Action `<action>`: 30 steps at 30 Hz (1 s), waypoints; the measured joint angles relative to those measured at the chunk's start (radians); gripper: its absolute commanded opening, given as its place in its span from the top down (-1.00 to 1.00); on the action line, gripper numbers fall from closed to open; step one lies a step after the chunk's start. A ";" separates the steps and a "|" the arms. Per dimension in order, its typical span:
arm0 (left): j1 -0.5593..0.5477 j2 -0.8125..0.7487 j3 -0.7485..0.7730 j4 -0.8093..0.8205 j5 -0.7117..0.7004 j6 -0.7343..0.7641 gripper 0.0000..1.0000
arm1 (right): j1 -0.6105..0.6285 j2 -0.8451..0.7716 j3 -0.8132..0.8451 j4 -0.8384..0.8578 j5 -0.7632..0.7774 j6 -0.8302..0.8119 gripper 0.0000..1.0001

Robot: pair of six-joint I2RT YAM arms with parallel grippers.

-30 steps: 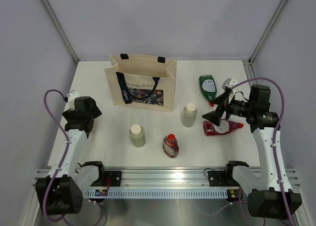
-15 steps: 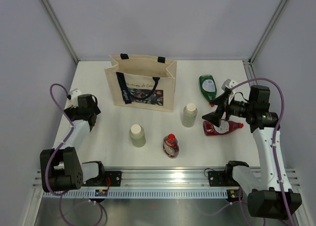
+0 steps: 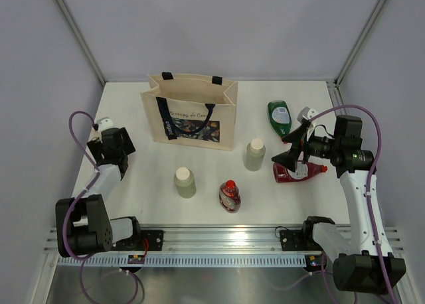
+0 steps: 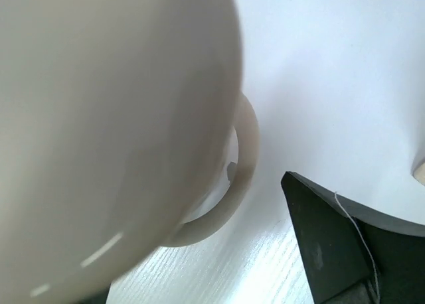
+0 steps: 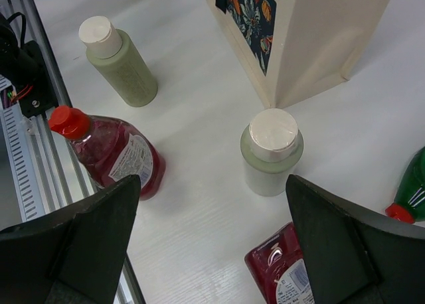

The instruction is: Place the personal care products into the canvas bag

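My right gripper (image 3: 290, 149), fingers (image 5: 80, 244) spread wide and empty, hovers right of the canvas bag (image 3: 192, 118) over the lying red squeeze bottle (image 3: 300, 172), while my left gripper (image 3: 111, 151), equally spread, reaches around a mug, probably my nearest pick, left of the bag, every bottle being outside it.

The right gripper (image 5: 212, 183) hangs with its black fingers (image 5: 76, 251) spread wide over the white table (image 5: 199, 118). Between them a grey-green bottle (image 5: 270, 152) stands just beside the canvas bag (image 5: 319, 38) corner. Another one (image 5: 119, 63) stands farther left. A red squeeze bottle (image 5: 116, 154) stands near the rail (image 5: 30, 151); a second red bottle (image 5: 282, 271) and a green bottle (image 5: 412, 188) are cut off by the frame.
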 measured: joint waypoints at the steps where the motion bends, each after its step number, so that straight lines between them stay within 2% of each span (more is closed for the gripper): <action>1: 0.005 -0.004 -0.002 0.003 0.016 0.010 -0.98 | 0.000 0.000 0.000 -0.004 -0.001 -0.001 -0.99; 11: 0.018 -0.001 0.013 0.039 0.029 0.089 -0.98 | 0.000 0.001 0.000 -0.016 -0.008 -0.016 -0.99; 23: 0.034 0.138 0.129 0.068 0.045 0.169 -0.98 | 0.001 0.008 0.000 -0.042 -0.014 -0.031 -0.99; 30: 0.072 0.146 0.139 0.090 0.101 0.190 -0.98 | 0.001 0.024 0.001 -0.052 -0.015 -0.044 -0.99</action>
